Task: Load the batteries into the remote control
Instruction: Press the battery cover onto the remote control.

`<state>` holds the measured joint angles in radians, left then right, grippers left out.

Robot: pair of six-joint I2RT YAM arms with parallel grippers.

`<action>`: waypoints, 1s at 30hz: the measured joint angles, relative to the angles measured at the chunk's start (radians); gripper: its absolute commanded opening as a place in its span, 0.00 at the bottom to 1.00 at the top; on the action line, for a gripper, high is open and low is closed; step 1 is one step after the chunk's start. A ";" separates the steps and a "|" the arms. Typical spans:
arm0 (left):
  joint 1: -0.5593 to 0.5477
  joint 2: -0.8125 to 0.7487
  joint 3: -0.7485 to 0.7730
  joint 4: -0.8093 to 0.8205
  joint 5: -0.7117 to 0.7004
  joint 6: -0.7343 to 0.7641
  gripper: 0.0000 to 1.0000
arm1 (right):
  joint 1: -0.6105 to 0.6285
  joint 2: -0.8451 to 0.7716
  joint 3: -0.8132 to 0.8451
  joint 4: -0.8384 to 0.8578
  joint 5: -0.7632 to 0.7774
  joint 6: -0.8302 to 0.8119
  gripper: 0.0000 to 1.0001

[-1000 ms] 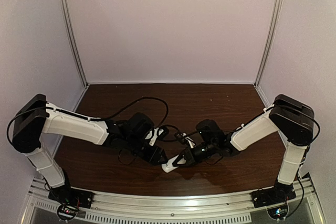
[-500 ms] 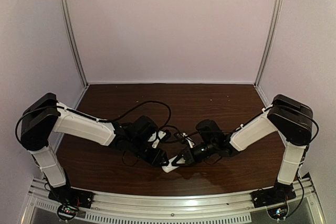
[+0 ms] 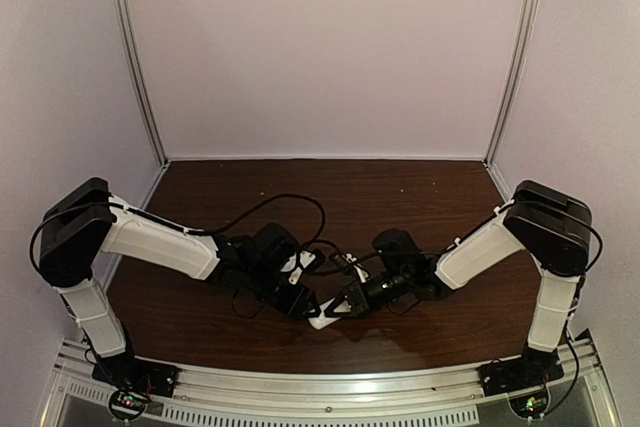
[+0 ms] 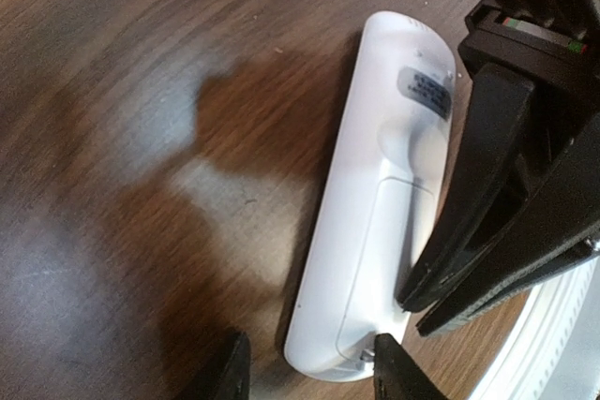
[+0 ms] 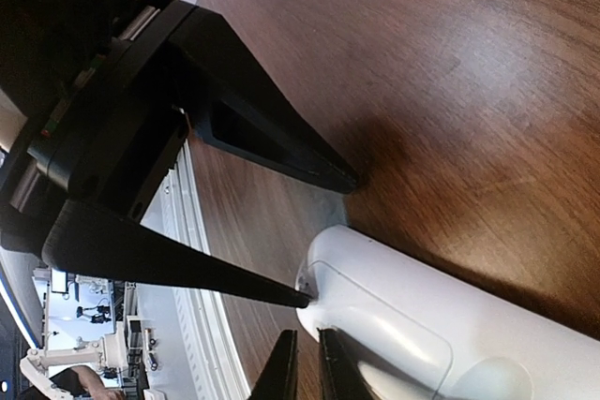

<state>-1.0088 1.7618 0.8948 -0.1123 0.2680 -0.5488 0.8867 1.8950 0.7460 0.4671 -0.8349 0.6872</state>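
The white remote control (image 4: 375, 222) lies back side up on the brown table, its battery cover closed; it also shows in the top view (image 3: 323, 319) and the right wrist view (image 5: 422, 325). My left gripper (image 4: 311, 370) is open and straddles the remote's near end, with one fingertip (image 4: 392, 364) touching the cover's end notch. My right gripper (image 5: 307, 367) is nearly shut, with its tips resting on the remote's edge beside the cover. In the top view the left gripper (image 3: 306, 305) and right gripper (image 3: 345, 305) meet over the remote. No batteries are in view.
Black cables (image 3: 300, 209) loop over the table behind the grippers. A metal rail (image 3: 330, 387) runs along the table's front edge just beyond the remote. Pale walls close in the back and sides.
The left arm has shifted inward towards the remote over the last second. The right arm and the remote have stayed put.
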 measured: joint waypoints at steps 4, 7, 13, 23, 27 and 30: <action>-0.003 0.001 0.000 0.000 -0.001 0.008 0.47 | 0.000 0.016 0.000 0.026 -0.011 0.001 0.12; -0.005 0.004 -0.001 0.000 -0.001 0.013 0.47 | 0.000 0.026 0.000 0.040 -0.020 0.001 0.12; -0.005 0.005 -0.001 0.000 -0.005 0.021 0.47 | 0.000 0.033 0.000 0.051 -0.024 0.002 0.11; -0.006 -0.002 -0.006 -0.002 -0.011 0.027 0.47 | 0.000 0.037 -0.005 0.070 -0.025 0.020 0.10; -0.008 -0.024 -0.024 -0.025 -0.015 0.027 0.48 | 0.000 0.037 -0.006 0.072 -0.024 0.020 0.10; -0.008 -0.036 -0.029 -0.045 -0.021 0.027 0.50 | 0.000 0.037 -0.006 0.073 -0.024 0.021 0.10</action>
<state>-1.0164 1.7256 0.8654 -0.1577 0.2470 -0.5213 0.8871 1.9316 0.7395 0.5400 -0.8589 0.7082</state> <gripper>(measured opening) 0.476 0.103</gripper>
